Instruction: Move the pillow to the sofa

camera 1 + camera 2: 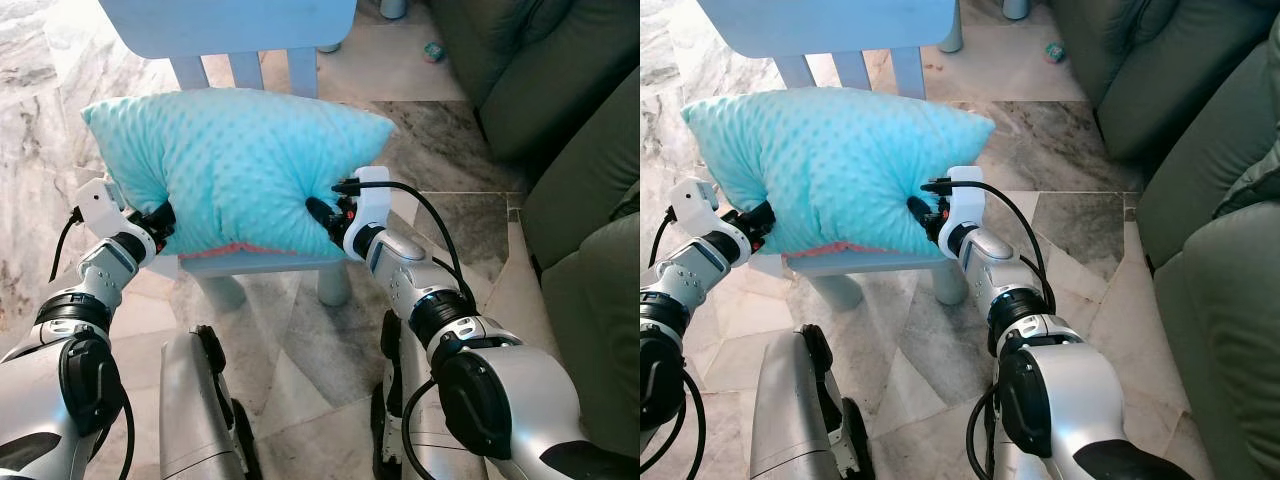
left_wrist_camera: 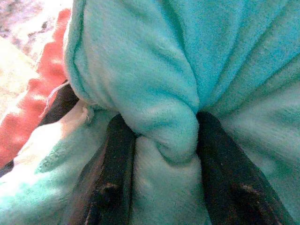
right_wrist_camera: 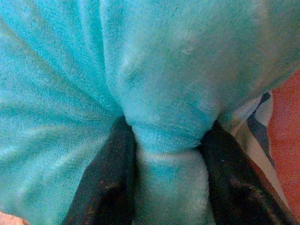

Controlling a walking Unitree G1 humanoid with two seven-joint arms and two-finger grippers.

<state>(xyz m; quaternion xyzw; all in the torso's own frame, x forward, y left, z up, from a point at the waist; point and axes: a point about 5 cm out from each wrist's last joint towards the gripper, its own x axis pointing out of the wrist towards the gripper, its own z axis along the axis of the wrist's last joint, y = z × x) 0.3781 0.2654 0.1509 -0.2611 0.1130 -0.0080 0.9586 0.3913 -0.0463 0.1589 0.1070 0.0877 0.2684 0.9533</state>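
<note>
A turquoise dotted pillow (image 1: 235,165) sits over the seat of a small pale blue chair (image 1: 262,262). My left gripper (image 1: 163,226) is shut on the pillow's lower left side, and my right gripper (image 1: 318,215) is shut on its lower right side. Through the left wrist camera a fold of the pillow (image 2: 164,122) is pinched between the black fingers (image 2: 115,159). The right wrist camera likewise has a bunch of pillow fabric (image 3: 164,136) squeezed between its fingers (image 3: 110,173). The dark green sofa (image 1: 590,200) stands to my right.
The chair's backrest (image 1: 230,25) rises just behind the pillow. Marble floor (image 1: 420,150) lies between the chair and the sofa. A small toy (image 1: 433,50) lies on the floor near the sofa's far end. My own legs (image 1: 200,400) are in front of the chair.
</note>
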